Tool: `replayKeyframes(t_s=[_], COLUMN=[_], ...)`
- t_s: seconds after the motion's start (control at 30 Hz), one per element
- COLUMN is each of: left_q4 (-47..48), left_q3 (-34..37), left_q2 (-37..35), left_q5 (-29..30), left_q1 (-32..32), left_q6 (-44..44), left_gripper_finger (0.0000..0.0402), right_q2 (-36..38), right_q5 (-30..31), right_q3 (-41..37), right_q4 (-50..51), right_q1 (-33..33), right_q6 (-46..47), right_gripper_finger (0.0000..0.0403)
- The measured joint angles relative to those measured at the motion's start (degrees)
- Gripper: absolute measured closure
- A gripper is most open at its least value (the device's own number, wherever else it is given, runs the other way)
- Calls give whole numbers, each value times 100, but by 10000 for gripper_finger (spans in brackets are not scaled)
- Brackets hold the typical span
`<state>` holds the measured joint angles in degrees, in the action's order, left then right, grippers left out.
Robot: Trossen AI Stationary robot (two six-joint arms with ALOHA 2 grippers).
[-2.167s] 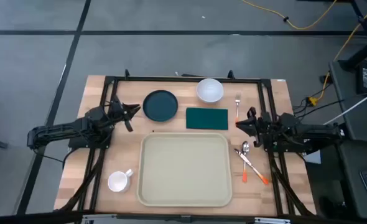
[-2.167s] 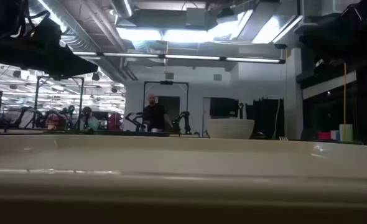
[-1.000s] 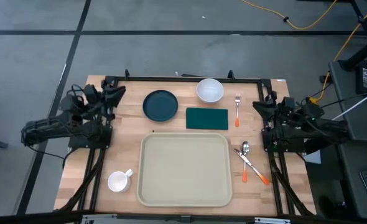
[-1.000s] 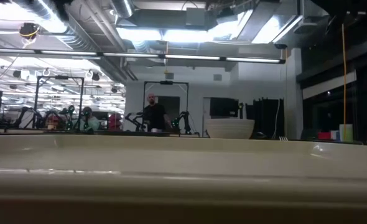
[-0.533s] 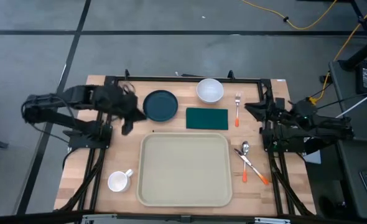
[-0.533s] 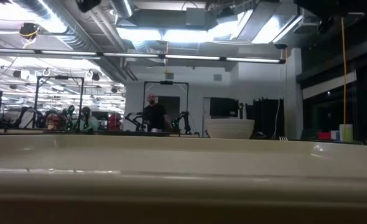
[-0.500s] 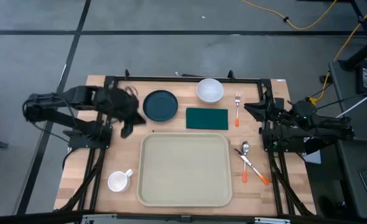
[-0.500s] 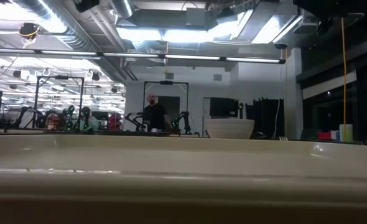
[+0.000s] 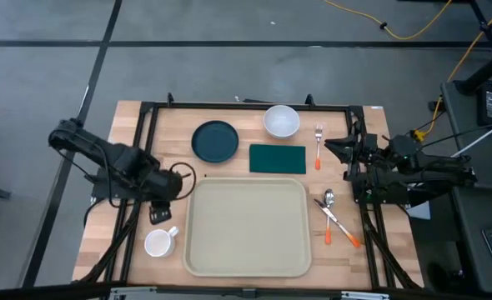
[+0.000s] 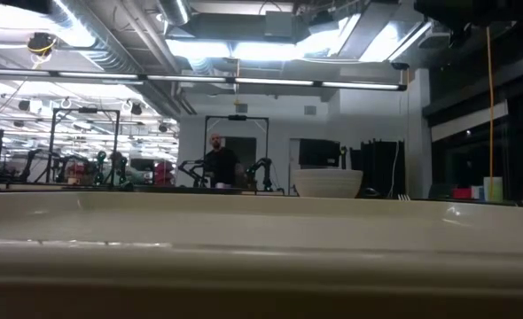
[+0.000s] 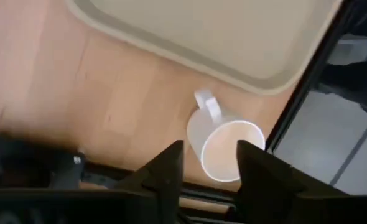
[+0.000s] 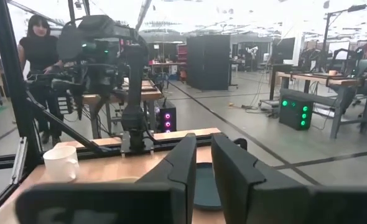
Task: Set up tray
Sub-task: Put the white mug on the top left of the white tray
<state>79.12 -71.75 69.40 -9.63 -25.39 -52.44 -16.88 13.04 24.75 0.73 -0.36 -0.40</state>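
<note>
The beige tray (image 9: 246, 227) lies flat on the table's near middle; its rim (image 10: 261, 257) fills the low view. A white mug (image 9: 158, 242) stands upright on the wood left of the tray, handle (image 11: 207, 106) toward the tray. My left gripper (image 9: 159, 215) hovers over the table just far of the mug, pointing down, open; in its wrist view (image 11: 209, 158) the mug (image 11: 224, 146) shows between the fingers, untouched. My right gripper (image 9: 328, 147) waits at the table's right, beside the fork, shut and empty (image 12: 203, 155).
Beyond the tray lie a dark plate (image 9: 215, 141), a white bowl (image 9: 281, 121), a green napkin (image 9: 277, 158) and an orange-handled fork (image 9: 318, 148). A spoon (image 9: 329, 202) and knife (image 9: 343, 227) lie right of the tray. A person (image 12: 40, 50) stands beyond the table's left.
My left arm has swung from just left of the dark plate toward the near edge, and has tipped downward; its gripper now hangs over the white mug. The objects on the table have stayed where they were.
</note>
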Motion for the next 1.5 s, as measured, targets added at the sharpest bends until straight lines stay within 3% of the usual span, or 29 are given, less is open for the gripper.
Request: replayKeyframes(t_s=[0.23, 0.67, 1.0, 1.33, 1.5], left_q4=[5, -1196, -1028, -1219, -2122], left_q3=[406, 869, 940, 1349, 1771], left_q2=[376, 626, 1334, 1366, 1314], left_q5=[355, 576, 750, 877, 866], left_q1=[-1176, -2522, -2708, -2708, -2708], left_q6=[-1581, -3666, -3939, -4296, -4293], left_gripper_finger=[187, 183, 183, 183, 186], right_q2=[0, 0, 0, 0, 0], right_q5=[-1, -6, -9, -20, -66], right_q3=[0, 0, 0, 0, 0], right_q4=[0, 3, 3, 5, 5], right_q1=[-1, -1, -2, 0, 0], right_q6=[14, 198, 206, 420, 463], right_gripper_finger=[345, 345, 345, 345, 345])
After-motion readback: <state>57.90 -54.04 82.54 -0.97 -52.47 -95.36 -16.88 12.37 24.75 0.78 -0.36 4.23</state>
